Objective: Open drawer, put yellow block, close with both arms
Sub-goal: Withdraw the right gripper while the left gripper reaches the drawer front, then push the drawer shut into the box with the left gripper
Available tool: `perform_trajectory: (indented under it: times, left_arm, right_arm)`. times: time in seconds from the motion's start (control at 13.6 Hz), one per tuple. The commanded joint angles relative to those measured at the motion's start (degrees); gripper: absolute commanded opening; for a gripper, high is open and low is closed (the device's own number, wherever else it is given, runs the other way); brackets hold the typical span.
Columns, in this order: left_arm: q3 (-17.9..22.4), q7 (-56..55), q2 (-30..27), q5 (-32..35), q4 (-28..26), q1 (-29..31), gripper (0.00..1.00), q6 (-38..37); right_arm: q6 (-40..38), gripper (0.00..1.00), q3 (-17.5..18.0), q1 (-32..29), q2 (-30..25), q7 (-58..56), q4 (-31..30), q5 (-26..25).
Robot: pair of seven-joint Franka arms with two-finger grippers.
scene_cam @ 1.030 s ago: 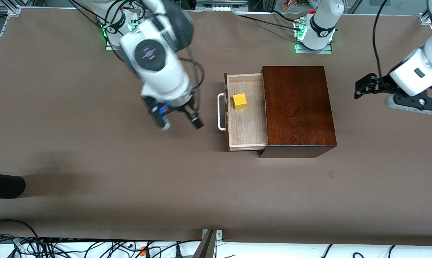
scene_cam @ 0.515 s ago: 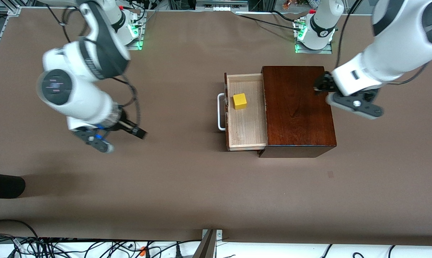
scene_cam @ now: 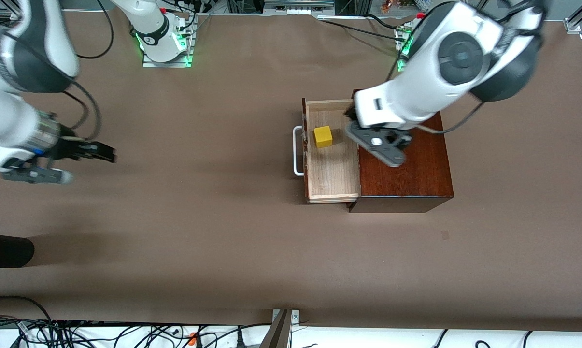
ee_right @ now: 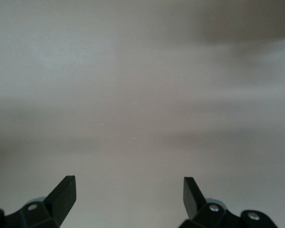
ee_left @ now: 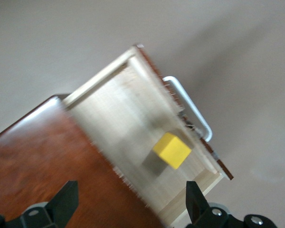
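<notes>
I hold the left claw (ee_left: 130, 202), released, over the box's edge; the drawer (scene_cam: 333, 166) stands out below, yellow block (scene_cam: 323, 136) inside. Rigid wood: push the handle (scene_cam: 298, 151). Right claw (ee_right: 129, 194) released, moving (bare table (scene_cam: 213, 217)).

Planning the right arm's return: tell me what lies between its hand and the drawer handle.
Front view: only bare brown table lies between the right hand and the white handle.

White arms (scene_cam: 406, 99) w/ dark grey joints, black cables, green-lit bases (scene_cam: 165, 48), black two-finger grippers.
</notes>
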Motion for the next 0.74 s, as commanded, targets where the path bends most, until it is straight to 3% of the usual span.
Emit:
perform_trajectory:
  times: [0.0,0.29,0.66]
  left_arm:
    - [-0.07,12.17,4.61,2.19,2.62,-4.54,1.00,3.79]
    - [0.02,23.60,9.09,7.46,2.62,-10.69,1.00,8.99]
    - [0.02,36.11,14.81,13.18,2.80,-14.65,1.00,14.34]
  right_arm:
    - [-3.84,1.00,0.01,-1.82,-6.92,-4.45,-2.26,-2.30]
    - [-8.85,1.00,-0.26,-3.23,-8.61,-4.64,0.99,-2.76]
    - [-8.77,1.00,-1.31,-3.58,-9.14,-4.28,1.70,-2.06]
